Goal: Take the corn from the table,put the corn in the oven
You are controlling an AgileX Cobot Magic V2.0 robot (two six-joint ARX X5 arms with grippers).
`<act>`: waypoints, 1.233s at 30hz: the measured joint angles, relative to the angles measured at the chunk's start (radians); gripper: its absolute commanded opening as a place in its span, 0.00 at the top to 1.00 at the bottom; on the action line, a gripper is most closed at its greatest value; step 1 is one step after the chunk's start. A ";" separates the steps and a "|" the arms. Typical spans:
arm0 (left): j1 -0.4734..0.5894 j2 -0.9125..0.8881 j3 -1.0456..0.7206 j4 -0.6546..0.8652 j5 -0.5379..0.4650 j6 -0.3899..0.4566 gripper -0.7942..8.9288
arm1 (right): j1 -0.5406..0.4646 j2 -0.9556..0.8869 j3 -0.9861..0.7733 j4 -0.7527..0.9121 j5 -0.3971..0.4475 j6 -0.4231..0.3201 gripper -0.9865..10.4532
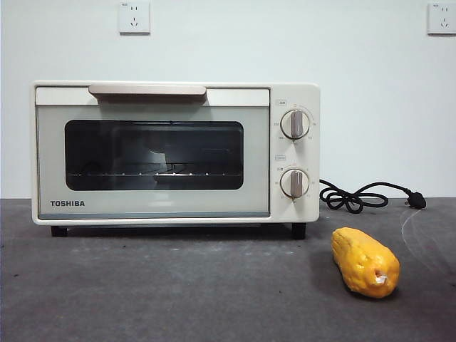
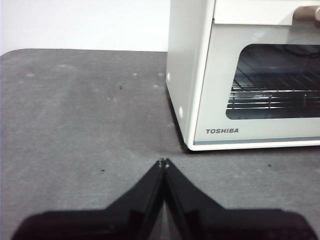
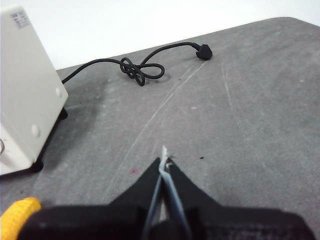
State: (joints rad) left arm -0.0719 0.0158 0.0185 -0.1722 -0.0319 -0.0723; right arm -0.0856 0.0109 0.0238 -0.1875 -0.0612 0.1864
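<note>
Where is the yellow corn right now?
In the front view, the corn lies on the table, in front of the closed oven's knob side.

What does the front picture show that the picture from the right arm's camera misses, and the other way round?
Only the front view shows the oven's closed door with its dark window, bar handle and two knobs, the whole corn lying on the table, and two wall sockets. Only the right wrist view shows the right pincer, jaws shut, low over the table. Both show the oven, the corn (just a yellow end in the wrist view), the knotted black cord with its plug, and the grey table.
</note>
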 measured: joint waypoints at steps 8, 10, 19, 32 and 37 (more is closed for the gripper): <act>0.000 0.012 0.087 -0.038 0.080 -0.060 0.92 | 0.000 0.018 0.106 -0.032 -0.021 0.061 0.92; 0.000 0.027 0.128 -0.069 0.082 -0.080 0.92 | 0.000 0.044 0.159 -0.035 -0.045 0.071 0.92; 0.000 0.155 0.351 -0.242 0.240 -0.105 0.92 | 0.000 0.248 0.421 -0.195 -0.215 0.077 0.92; 0.000 0.425 0.767 -0.514 0.453 -0.064 0.92 | 0.000 0.566 0.927 -0.640 -0.390 -0.141 0.92; 0.000 0.493 0.883 -0.630 0.513 -0.015 0.92 | 0.000 0.649 1.056 -0.793 -0.415 -0.190 0.92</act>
State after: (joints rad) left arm -0.0719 0.5091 0.9012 -0.8024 0.4812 -0.0875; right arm -0.0853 0.6594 1.0798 -0.9806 -0.4763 -0.0040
